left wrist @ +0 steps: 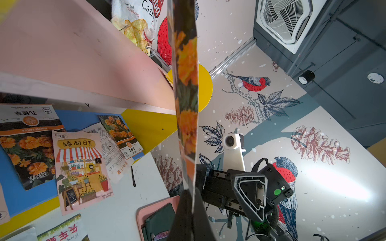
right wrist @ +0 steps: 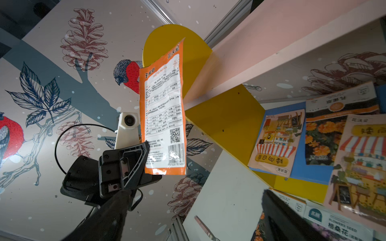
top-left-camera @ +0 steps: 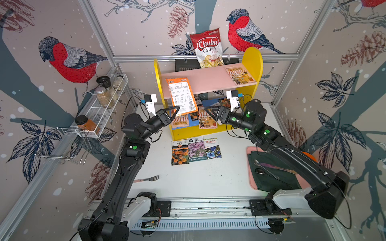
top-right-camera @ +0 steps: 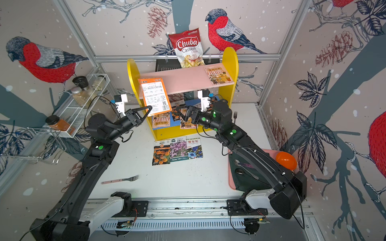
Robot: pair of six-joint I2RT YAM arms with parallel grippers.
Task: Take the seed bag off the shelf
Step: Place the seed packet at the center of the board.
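The seed bag (top-left-camera: 181, 96) (top-right-camera: 155, 97), orange-edged with a white printed back, stands upright in the air in front of the shelf's left end. My left gripper (top-left-camera: 177, 109) (top-right-camera: 149, 108) (left wrist: 191, 208) is shut on its lower corner. The left wrist view shows the bag (left wrist: 187, 83) edge-on, its marigold side showing. The shelf (top-left-camera: 253, 62) (top-right-camera: 229, 62) has yellow sides, a pink upper board and a blue lower board. My right gripper (top-left-camera: 208, 113) (top-right-camera: 180, 110) (right wrist: 195, 192) stands open and holds nothing, just right of the bag (right wrist: 163, 112) and before the lower board.
More seed packets lie on the blue board (right wrist: 313, 173) and on the pink board's right end (top-left-camera: 239, 75). Three packets (top-left-camera: 196, 150) lie on the table before the shelf. Also here: fork (top-left-camera: 149, 178), pink tray (top-left-camera: 249, 150) with green cloth, wire spice rack (top-left-camera: 108, 104), chips bag (top-left-camera: 207, 48).
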